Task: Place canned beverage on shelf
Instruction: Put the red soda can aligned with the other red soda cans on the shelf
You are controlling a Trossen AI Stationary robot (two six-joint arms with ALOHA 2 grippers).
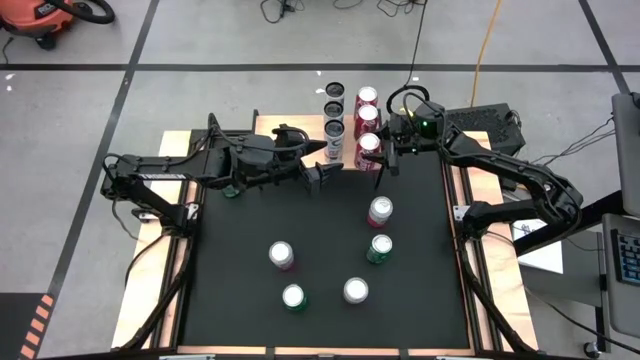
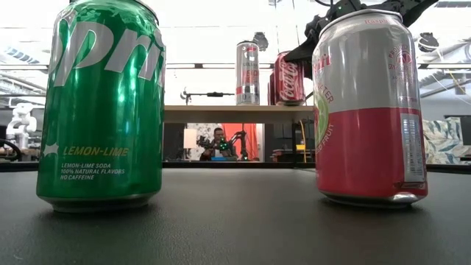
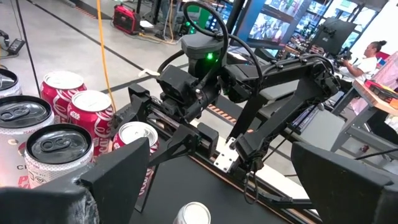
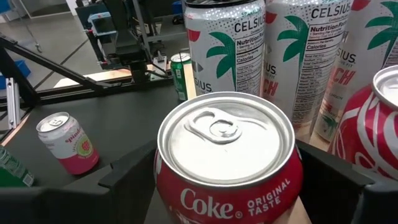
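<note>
From above, the right gripper [image 1: 378, 160] is hovering over a Coke can [image 1: 368, 146] standing on the shelf [image 1: 300, 128]; the left gripper [image 1: 322, 178] is waiting wide nearby. At the right wrist, the fingers [image 4: 134, 165] are flanking the can, parted—release looks underway; next, lifting clear without tipping it.

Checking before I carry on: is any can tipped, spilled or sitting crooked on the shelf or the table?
Nothing stands out. The cans on the shelf stand upright in two rows, and the loose cans on the table are upright too. No spill shows.
</note>
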